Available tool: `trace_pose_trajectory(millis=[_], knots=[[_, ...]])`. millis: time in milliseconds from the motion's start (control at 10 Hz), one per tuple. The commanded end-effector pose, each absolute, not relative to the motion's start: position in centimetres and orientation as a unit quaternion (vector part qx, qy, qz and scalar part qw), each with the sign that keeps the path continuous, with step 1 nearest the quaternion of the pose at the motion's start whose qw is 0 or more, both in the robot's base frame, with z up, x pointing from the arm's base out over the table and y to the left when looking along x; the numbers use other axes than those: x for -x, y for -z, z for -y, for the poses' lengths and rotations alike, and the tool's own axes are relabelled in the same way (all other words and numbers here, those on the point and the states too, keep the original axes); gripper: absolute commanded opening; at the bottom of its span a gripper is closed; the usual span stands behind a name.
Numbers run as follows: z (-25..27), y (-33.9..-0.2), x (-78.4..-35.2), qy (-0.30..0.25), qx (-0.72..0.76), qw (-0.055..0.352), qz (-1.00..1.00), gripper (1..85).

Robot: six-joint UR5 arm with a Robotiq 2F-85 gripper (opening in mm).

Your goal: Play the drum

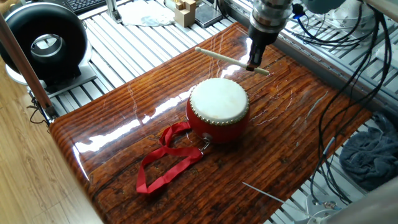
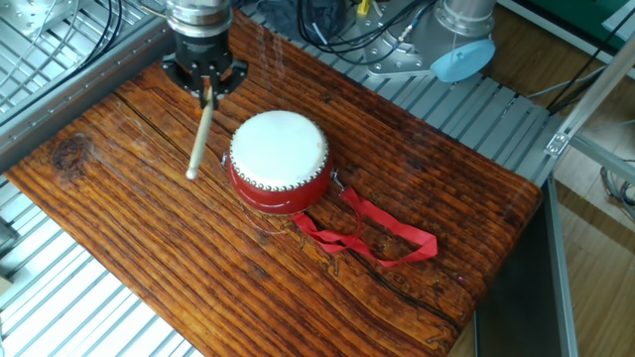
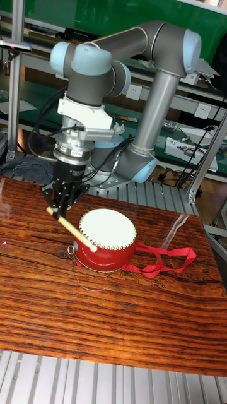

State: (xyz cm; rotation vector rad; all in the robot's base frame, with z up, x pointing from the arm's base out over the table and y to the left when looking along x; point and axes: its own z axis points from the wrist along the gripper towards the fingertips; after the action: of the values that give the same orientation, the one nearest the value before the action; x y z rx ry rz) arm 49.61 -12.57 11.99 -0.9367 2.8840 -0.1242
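Note:
The drum (image 1: 218, 109) (image 2: 280, 159) (image 3: 106, 238), red-bodied with a cream skin and studs round the rim, stands on the dark wooden table (image 1: 124, 130). Its red ribbon strap (image 1: 165, 160) (image 2: 372, 230) (image 3: 161, 261) trails across the wood. My gripper (image 1: 254, 60) (image 2: 205, 89) (image 3: 61, 209) is shut on a thin pale wooden stick (image 1: 231, 61) (image 2: 199, 132) (image 3: 71, 228). The stick is lifted off the skin and points away to the drum's side. The gripper hangs above the table just beyond the drum's rim.
A black round device (image 1: 43, 40) sits off the table on slatted metal. Small wooden blocks (image 1: 185, 10) and cloth lie at the back. Cables (image 1: 348, 37) and a grey rag (image 1: 372, 155) are at the right. A thin rod (image 1: 264, 191) lies near the table's front corner.

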Motion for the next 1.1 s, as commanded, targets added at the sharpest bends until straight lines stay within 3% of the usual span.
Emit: trace_pose_trajectory(millis=[0,300,700,1000], knots=[[12.9,-11.3,-50.8,0.039,0.296,0.057,-0.953,1.0],[14.0,-11.2,-52.3,0.054,0.311,0.064,-0.947,1.0],[12.8,-9.9,-51.3,0.0,0.258,0.042,-0.965,1.0],[12.3,-8.8,-51.7,-0.006,0.257,0.054,-0.965,1.0]])
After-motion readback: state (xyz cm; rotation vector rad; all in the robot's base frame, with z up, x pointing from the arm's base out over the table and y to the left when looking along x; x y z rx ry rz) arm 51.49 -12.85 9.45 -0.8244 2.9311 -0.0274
